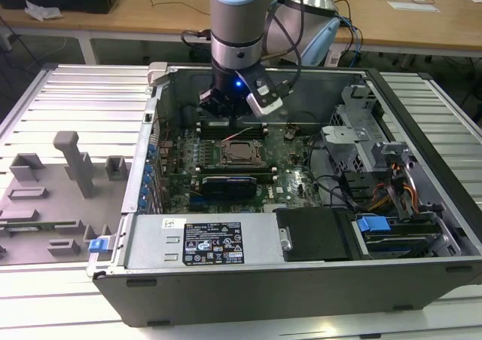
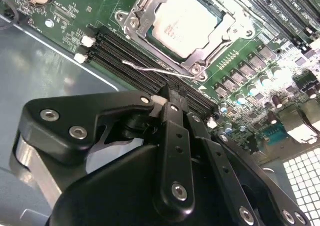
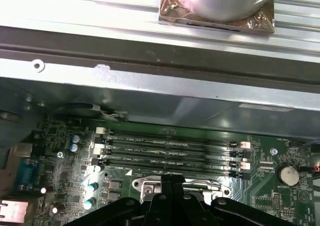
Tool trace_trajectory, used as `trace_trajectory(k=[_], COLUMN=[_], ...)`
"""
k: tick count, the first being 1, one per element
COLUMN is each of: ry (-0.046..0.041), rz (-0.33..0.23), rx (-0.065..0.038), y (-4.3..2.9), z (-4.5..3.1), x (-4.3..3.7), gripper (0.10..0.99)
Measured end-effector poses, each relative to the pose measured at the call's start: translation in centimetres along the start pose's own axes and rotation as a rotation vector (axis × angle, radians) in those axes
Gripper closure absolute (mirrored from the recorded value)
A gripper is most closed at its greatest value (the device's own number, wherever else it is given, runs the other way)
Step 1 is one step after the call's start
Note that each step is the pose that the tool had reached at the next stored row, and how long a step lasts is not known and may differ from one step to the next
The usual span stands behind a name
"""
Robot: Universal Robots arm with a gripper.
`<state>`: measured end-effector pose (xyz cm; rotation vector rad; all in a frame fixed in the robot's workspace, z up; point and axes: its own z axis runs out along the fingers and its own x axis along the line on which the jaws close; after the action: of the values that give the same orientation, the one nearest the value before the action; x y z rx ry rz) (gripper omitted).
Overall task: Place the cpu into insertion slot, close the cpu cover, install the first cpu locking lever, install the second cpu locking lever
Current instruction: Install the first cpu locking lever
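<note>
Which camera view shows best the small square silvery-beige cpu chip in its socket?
The second wrist view: the small square silvery-beige cpu chip lies close and unobstructed. The exterior view shows it small and far. In the first wrist view the black claw blocks that spot.

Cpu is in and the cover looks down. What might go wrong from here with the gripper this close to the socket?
1. The thin locking lever looks unlatched and stands free over the memory slots; the gripper could slip off it and scrape them.
2. The cpu cover may not be clamped yet, so a sideways nudge might lift it and shift the cpu.
</note>
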<state>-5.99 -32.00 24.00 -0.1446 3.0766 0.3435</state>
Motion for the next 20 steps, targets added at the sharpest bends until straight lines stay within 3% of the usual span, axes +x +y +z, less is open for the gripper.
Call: trace_trajectory(k=[3,5,6,7,8,12,20], ry=[-0.0187,-0.0542,-0.0652,-0.0816,-0.1093,-0.1205,-0.1321], rz=[-0.004,-0.012,-0.015,-0.019,-0.025,0.002,0.056], rx=[0.002,0.005,0.006,0.007,0.010,0.014,0.021], y=[-0.10,-0.11,-0.11,-0.11,-0.13,-0.16,-0.06], z=[0.24,0.30,0.31,0.33,0.38,0.53,1.40], x=[0.04,0.05,0.05,0.05,0.06,0.08,0.10], gripper=[0.980,0.980,0.980,0.980,0.980,0.980,0.980])
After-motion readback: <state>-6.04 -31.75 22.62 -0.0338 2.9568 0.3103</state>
